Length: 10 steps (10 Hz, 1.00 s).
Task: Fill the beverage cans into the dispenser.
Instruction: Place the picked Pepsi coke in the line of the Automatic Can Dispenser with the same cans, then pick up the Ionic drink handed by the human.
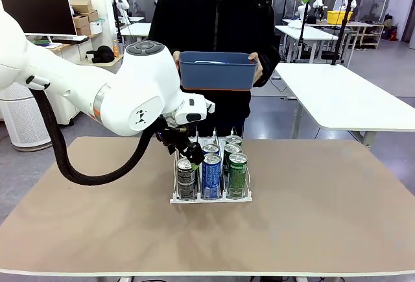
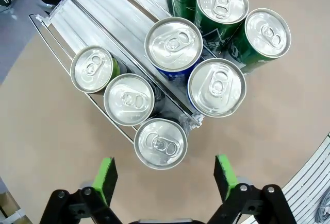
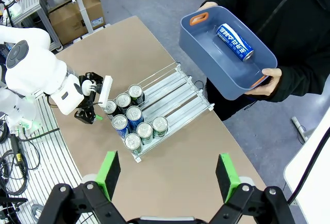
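Left gripper (image 2: pixel 166 175), wide and empty, hangs over cans (image 2: pixel 161 143) packed at the dispenser's (image 2: pixel 103 7) near end, while right gripper (image 3: pixel 167 175), wide too, overlooks the bin (image 3: pixel 206 64) held out with a blue can (image 3: pixel 234 41).

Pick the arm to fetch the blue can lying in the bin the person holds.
Probably right: the right claw, open, hangs free facing the bin and blue can; the left claw sits low over the front cans in the rack.
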Motion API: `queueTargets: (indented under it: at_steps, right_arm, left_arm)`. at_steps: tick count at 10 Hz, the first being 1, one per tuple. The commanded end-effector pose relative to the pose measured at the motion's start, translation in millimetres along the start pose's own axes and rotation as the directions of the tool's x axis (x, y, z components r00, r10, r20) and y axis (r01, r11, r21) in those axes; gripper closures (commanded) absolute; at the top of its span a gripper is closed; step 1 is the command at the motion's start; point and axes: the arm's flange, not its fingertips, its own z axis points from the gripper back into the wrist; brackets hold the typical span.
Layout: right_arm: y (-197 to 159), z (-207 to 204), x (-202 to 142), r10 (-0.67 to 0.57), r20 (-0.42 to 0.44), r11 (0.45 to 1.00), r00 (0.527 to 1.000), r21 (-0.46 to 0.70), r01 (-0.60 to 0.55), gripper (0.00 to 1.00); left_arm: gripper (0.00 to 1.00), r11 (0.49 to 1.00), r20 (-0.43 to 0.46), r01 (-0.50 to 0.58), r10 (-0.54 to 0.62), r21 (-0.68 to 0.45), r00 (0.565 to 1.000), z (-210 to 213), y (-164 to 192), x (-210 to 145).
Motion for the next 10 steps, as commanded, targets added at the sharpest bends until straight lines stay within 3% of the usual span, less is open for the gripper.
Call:
queueTargets:
  at_steps: [1, 10]
  right_arm:
    - [-1.0, -0.6, -0.6, -0.007, 0.009, 1.0, 1.0, 0.004, 0.007, 0.01]
    - [-1.0, -0.6, -0.6, -0.007, 0.009, 1.0, 1.0, 0.004, 0.007, 0.01]
  left_arm:
    - [0.0, 1.0, 0.001, -0.002, 0.002, -0.001, 1.0, 0.2, 1.0, 1.9]
    - [0.0, 1.0, 0.001, -0.002, 0.002, -0.001, 1.0, 0.2, 1.0, 1.9]
